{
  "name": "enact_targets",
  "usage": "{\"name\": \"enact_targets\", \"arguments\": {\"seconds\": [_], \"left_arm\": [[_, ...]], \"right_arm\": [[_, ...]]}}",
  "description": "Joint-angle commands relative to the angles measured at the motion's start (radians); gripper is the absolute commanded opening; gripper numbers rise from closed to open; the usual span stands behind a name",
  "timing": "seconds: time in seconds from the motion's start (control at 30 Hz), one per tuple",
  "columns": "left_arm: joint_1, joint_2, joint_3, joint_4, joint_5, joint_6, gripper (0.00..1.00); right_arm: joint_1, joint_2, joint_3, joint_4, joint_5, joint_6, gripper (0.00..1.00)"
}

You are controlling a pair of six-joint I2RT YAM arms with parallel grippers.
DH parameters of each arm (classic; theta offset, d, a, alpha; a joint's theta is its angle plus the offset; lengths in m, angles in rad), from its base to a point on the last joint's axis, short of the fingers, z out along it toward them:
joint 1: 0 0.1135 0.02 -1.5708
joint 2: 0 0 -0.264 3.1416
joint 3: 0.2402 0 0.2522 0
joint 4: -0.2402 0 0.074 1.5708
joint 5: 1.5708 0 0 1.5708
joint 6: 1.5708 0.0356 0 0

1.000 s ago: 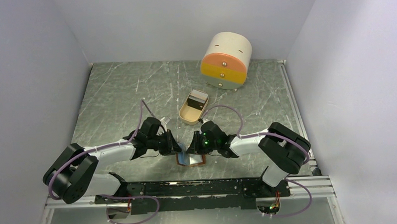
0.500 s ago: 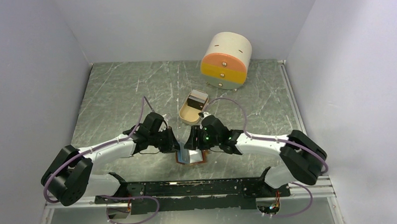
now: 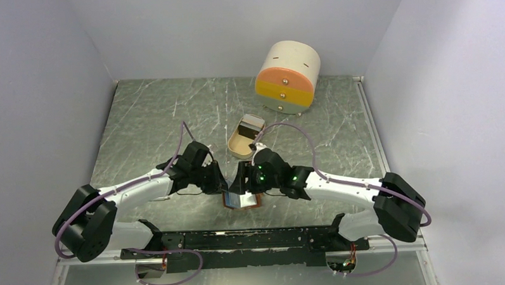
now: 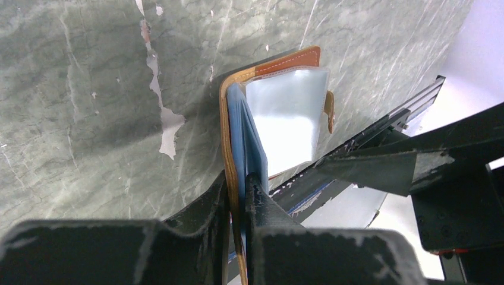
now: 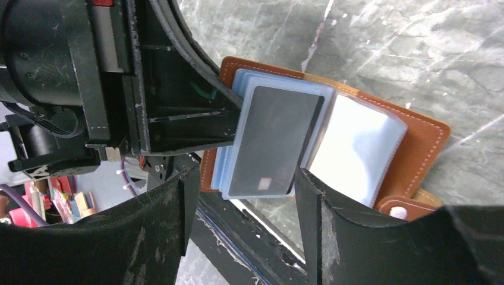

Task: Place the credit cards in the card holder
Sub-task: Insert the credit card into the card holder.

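The tan leather card holder (image 3: pixel 242 200) lies open near the table's front edge, its clear pockets fanned out. My left gripper (image 3: pixel 220 184) is shut on its left flap, with the leather edge (image 4: pixel 223 119) pinched between the jaws (image 4: pixel 239 183). A dark grey credit card (image 5: pixel 273 142) sits in a clear pocket of the card holder (image 5: pixel 422 148). My right gripper (image 5: pixel 243 199) is open, one finger on each side of the card's lower end, without touching it. Another dark card (image 3: pixel 252 125) stands in the beige tray.
A beige oval tray (image 3: pixel 237 145) lies just behind the grippers. A round cream-and-orange drawer box (image 3: pixel 287 78) stands at the back right. The black mounting rail (image 3: pixel 253 237) runs right below the card holder. White walls close in both sides.
My right gripper has opened and let go of the dark card, which stays in the pocket. The right arm has moved up. The left grip is unchanged.
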Motion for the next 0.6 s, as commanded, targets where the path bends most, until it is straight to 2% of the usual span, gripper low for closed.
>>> {"name": "enact_targets", "arguments": {"seconds": [0.0, 0.37, 0.57], "left_arm": [[-0.007, 0.008, 0.025, 0.004, 0.005, -0.008, 0.09], [-0.008, 0.019, 0.01, 0.026, 0.005, -0.012, 0.09], [-0.009, 0.003, 0.0, 0.018, -0.011, -0.006, 0.09]], "right_arm": [[0.03, 0.039, 0.044, -0.033, 0.047, 0.005, 0.63], [0.04, 0.162, 0.05, 0.026, 0.002, -0.003, 0.6], [0.038, 0.171, 0.048, -0.037, 0.056, -0.03, 0.54]]}}
